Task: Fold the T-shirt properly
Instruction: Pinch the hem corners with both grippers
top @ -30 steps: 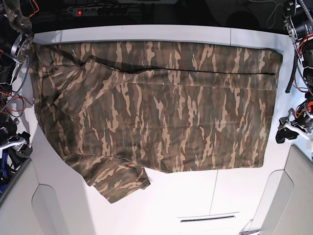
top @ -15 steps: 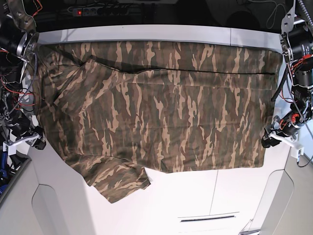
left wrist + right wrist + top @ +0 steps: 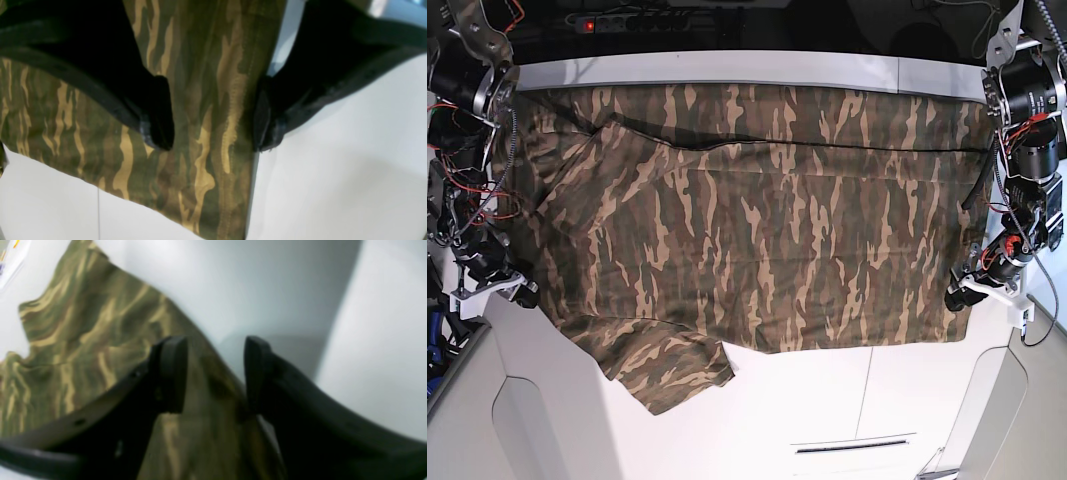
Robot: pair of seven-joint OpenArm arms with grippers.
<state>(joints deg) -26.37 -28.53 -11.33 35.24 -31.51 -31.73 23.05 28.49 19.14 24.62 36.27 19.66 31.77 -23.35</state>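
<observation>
The T-shirt (image 3: 747, 230) is seen spread flat over the white table (image 3: 827, 400), filling most of its far half in the base view; its camouflage print of tan, olive and brown runs from one side of the table to the other; a long crease is visible across the cloth near the far edge; one short sleeve (image 3: 667, 370) is laid out toward the near side, on the view's left, past the straight hem of the body.

The left end effector (image 3: 957, 295) is placed at the near corner of the shirt on the base view's right, just at the hem; in the left wrist view its two black fingers (image 3: 156, 113) are held wide apart, one over the cloth and the other at the stitched edge, where the cloth meets the bare table; the T-shirt (image 3: 200, 133) is seen between them, and nothing is pinched; whether the tips touch the fabric cannot be told.

The right end effector (image 3: 522, 292) is placed at the opposite side edge of the shirt, on the base view's left; in the right wrist view, which is blurred, its fingers (image 3: 170, 373) are parted with a clear gap, astride the border of the T-shirt (image 3: 83, 340); no cloth is gripped there; contact with the fabric cannot be judged.
</observation>
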